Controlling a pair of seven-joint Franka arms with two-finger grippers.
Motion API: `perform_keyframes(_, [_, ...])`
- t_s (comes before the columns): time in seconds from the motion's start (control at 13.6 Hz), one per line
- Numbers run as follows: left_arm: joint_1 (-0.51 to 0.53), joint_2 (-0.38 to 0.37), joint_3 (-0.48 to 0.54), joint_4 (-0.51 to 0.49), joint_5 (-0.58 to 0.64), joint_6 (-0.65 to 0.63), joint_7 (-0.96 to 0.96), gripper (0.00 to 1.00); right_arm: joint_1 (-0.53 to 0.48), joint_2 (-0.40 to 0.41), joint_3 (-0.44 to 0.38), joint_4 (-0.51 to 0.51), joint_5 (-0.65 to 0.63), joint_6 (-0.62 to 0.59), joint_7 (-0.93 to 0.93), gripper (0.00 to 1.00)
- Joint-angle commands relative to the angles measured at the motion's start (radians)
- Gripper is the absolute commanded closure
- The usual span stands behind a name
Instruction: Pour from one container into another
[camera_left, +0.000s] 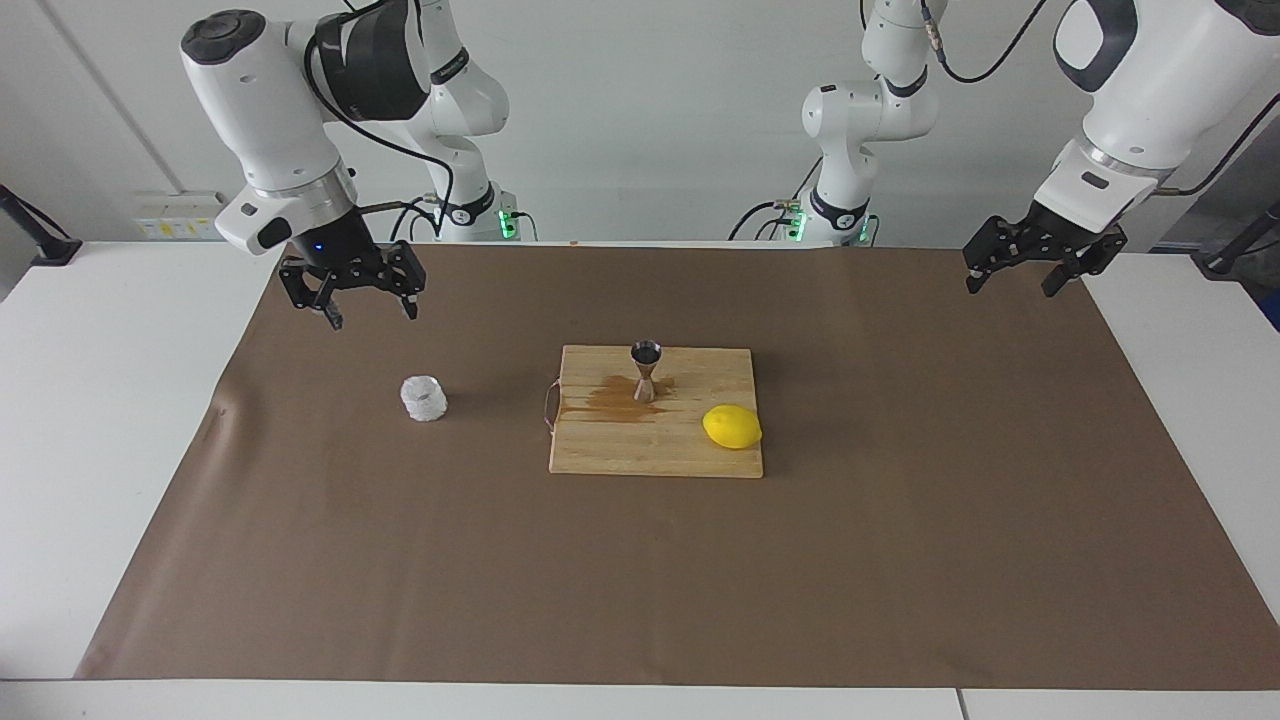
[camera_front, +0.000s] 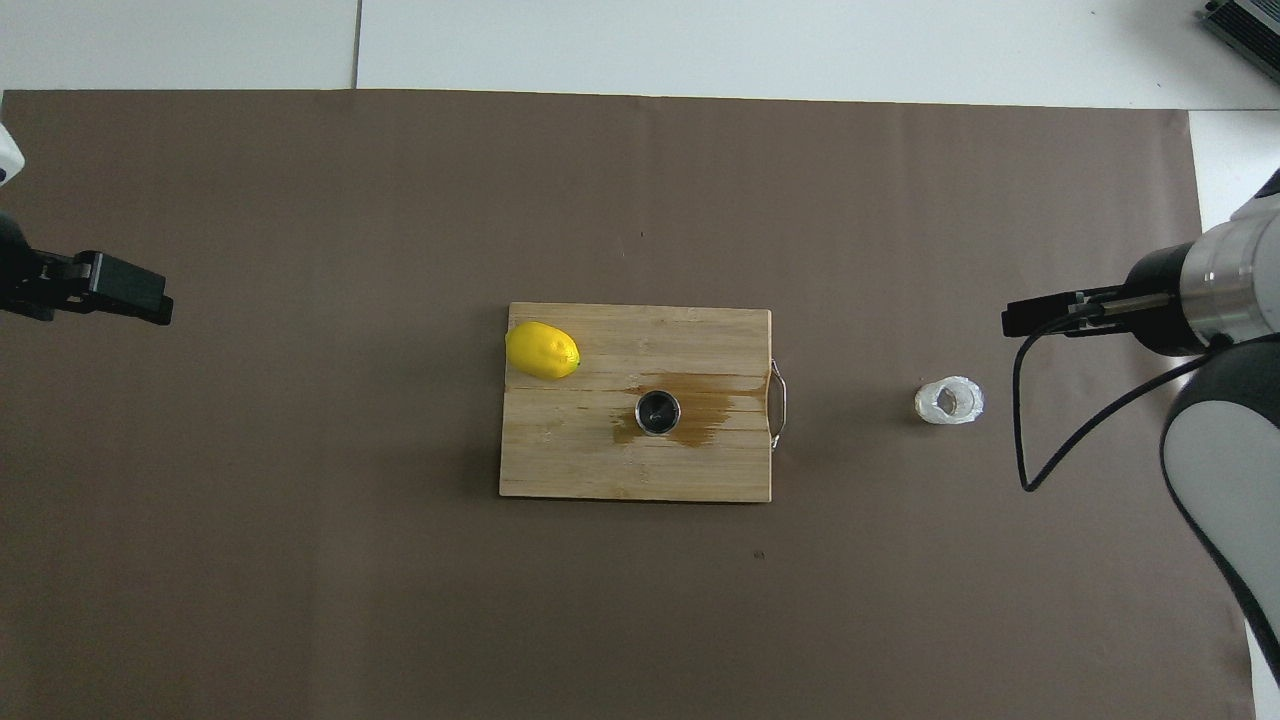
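The whitish textured glass cup (camera_left: 424, 398) stands upright on the brown mat, toward the right arm's end of the table; it also shows in the overhead view (camera_front: 949, 401). The steel jigger (camera_left: 645, 370) stands upright on the wooden cutting board (camera_left: 650, 450), in a brown wet stain (camera_left: 610, 402); from overhead the jigger (camera_front: 658, 412) shows its open top. My right gripper (camera_left: 368, 308) hangs open and empty in the air over the mat beside the cup, apart from it, and shows in the overhead view (camera_front: 1030, 316). My left gripper (camera_left: 1030, 275) waits open and empty over the mat's edge at the left arm's end, seen from overhead too (camera_front: 125, 292).
A yellow lemon (camera_left: 731, 427) lies on the board's corner toward the left arm's end, also in the overhead view (camera_front: 542, 350). The board (camera_front: 590, 460) has a metal handle (camera_front: 779, 404) on its side toward the cup. Brown paper (camera_left: 900, 560) covers the table.
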Motion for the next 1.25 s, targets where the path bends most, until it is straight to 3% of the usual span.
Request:
perform_keyframes(0.0, [0.005, 0.006, -0.001, 0.011, -0.011, 0.007, 0.001, 0.00, 0.017, 0.018, 0.004, 0.095, -0.037, -0.100, 0.186, 0.00])
perform_keyframes(0.51, [0.005, 0.008, -0.001, 0.011, -0.011, 0.009, 0.001, 0.00, 0.017, 0.010, 0.004, 0.129, -0.072, -0.183, 0.240, 0.00])
perform_keyframes(1.17, [0.002, 0.009, -0.001, 0.011, -0.011, 0.009, 0.001, 0.00, 0.013, 0.005, 0.005, 0.121, -0.071, -0.189, 0.235, 0.00])
